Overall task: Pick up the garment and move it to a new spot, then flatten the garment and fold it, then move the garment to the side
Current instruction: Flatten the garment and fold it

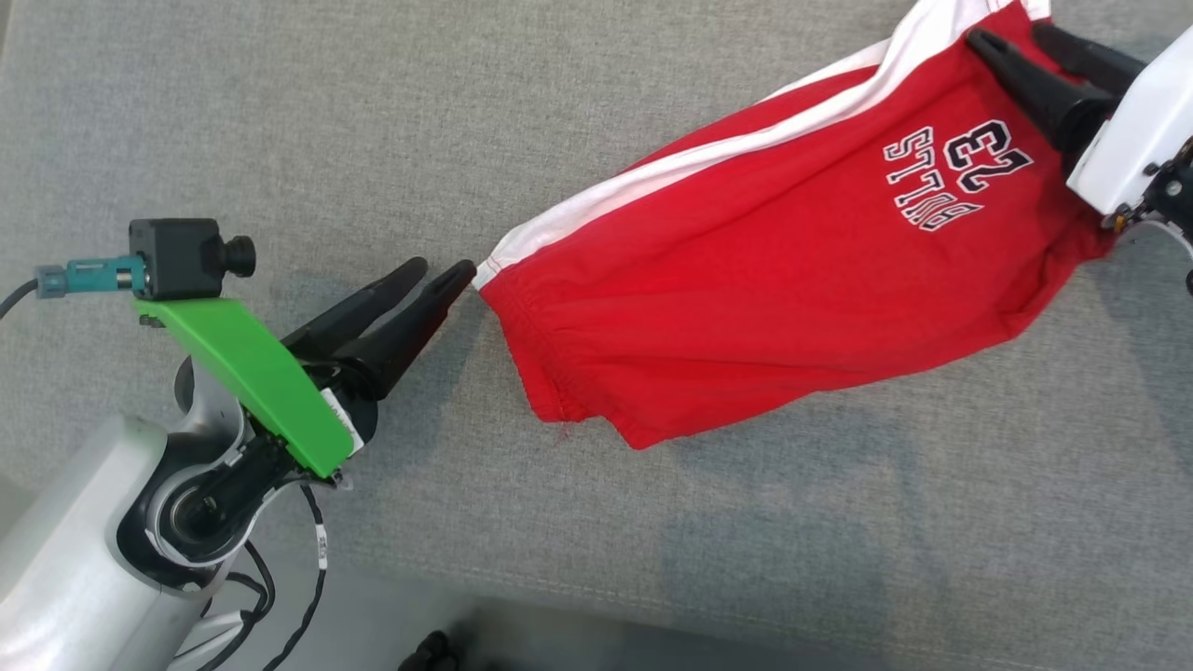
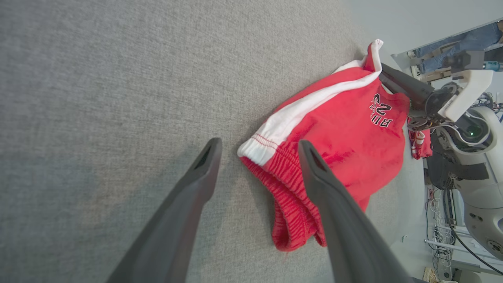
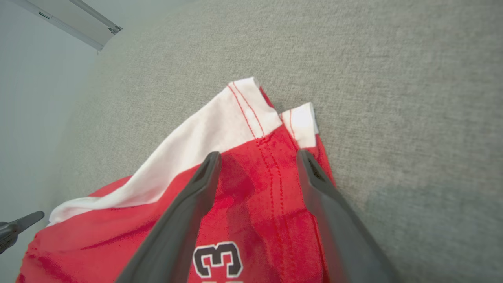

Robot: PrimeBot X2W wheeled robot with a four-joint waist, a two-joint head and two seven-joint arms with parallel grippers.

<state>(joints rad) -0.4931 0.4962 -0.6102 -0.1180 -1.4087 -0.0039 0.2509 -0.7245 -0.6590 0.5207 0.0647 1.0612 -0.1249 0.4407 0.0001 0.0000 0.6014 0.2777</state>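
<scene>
At the garment's opposite edges, left hand and right hand spread, empty; open grey surface around.

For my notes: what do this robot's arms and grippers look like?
Both the left gripper and right gripper have long, tapered black jaws. The left wrist carries a green bracket with a small black camera, teal plug and black cables; its forearm is silver-grey. The right wrist housing is white.

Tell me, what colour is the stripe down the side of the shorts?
White stripe on red shorts; head view shows it best.
</scene>
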